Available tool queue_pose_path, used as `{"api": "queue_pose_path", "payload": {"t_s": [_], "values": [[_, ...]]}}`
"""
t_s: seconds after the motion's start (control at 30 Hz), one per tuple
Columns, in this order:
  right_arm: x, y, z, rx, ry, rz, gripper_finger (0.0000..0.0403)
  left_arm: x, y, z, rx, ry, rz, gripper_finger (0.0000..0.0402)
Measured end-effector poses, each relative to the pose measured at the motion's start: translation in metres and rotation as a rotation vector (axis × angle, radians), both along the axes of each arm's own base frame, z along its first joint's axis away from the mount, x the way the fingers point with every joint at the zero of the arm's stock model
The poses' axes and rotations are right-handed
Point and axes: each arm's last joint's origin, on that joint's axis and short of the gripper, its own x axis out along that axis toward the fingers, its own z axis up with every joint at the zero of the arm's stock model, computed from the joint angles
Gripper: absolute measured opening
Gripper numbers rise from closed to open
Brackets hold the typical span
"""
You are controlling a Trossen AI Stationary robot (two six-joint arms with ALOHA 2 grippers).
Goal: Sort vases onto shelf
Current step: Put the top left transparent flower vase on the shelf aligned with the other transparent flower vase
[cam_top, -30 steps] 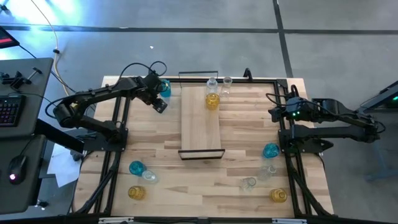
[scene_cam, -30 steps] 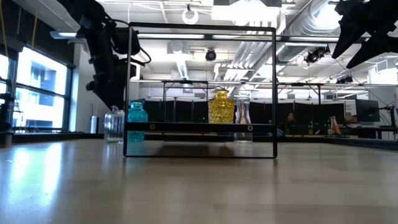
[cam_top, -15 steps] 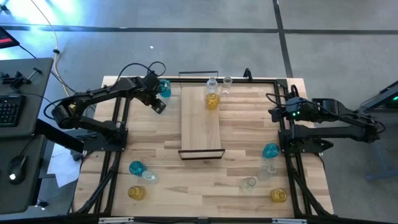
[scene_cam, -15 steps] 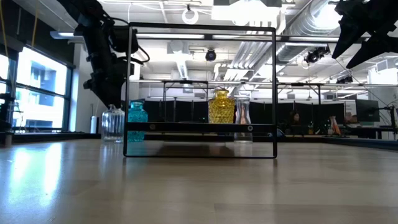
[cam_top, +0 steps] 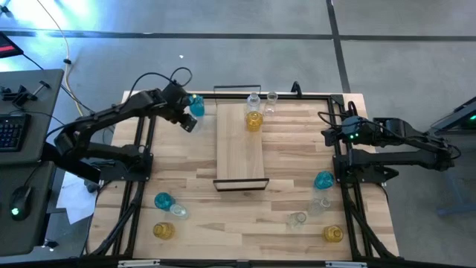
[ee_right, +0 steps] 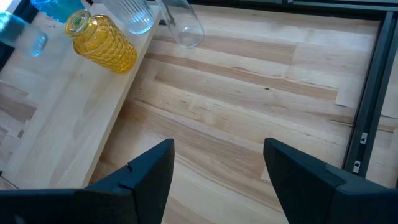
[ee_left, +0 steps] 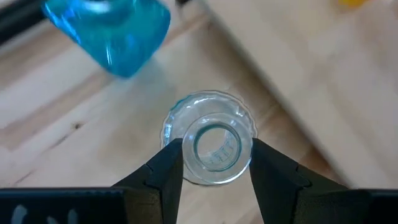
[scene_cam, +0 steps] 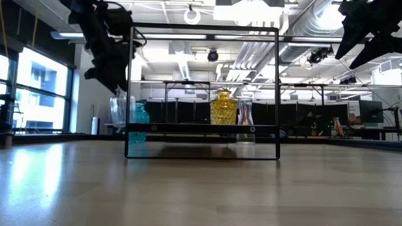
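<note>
My left gripper (cam_top: 186,120) (ee_left: 214,154) is near the table's far left corner, shut on a clear glass vase (ee_left: 210,146) (scene_cam: 119,108). A teal vase (cam_top: 196,105) (scene_cam: 139,116) stands on the table just beyond it. The shelf (cam_top: 241,145) lies in the table's middle; a yellow vase (cam_top: 253,120) (scene_cam: 223,108) and a clear vase (cam_top: 254,100) stand on its far end. Another clear vase (cam_top: 271,98) stands on the table beside them. My right gripper (ee_right: 217,168) waits open at the table's right edge. My left gripper pinches the clear vase's neck (ee_left: 193,155) just below the mouth, one finger (ee_left: 166,169) on each side. The fingers come from above, pointing down. The vase hangs upright below them, its base lifted clear of the table (scene_cam: 119,122).
Near left on the tabletop stand a teal vase (cam_top: 162,200), a clear vase (cam_top: 178,211) and a yellow vase (cam_top: 163,231). Near right are a teal vase (cam_top: 323,179), two clear vases (cam_top: 320,204) (cam_top: 297,219) and a yellow vase (cam_top: 333,234). Bare board fills the shelf's near half (cam_top: 241,164).
My left gripper dipped onto the clear vase beside the teal vase, then rose. The clear vase, which stood on the table a second ago, now hangs lifted clear. The teal vase has stayed in place.
</note>
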Motion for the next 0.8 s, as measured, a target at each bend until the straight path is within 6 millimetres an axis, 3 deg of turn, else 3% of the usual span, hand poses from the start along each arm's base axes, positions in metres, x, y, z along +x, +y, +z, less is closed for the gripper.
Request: {"api": "queue_pose_path", "payload": {"t_s": [0.2,0.43,0.8], "values": [[0.0,0.0,0.0,-0.005,0.002,0.001,0.0243,0.009,-0.001,0.025,0.045,-0.076,-0.021,0.0144],[0.0,0.0,0.0,-0.012,0.004,-0.001,0.0243,0.035,-0.003,0.042,0.081,-0.147,-0.081,0.0143],[0.0,0.0,0.0,-0.012,0.005,-0.001,0.0243,0.079,0.017,0.027,0.07,-0.075,-0.159,0.0144]]}}
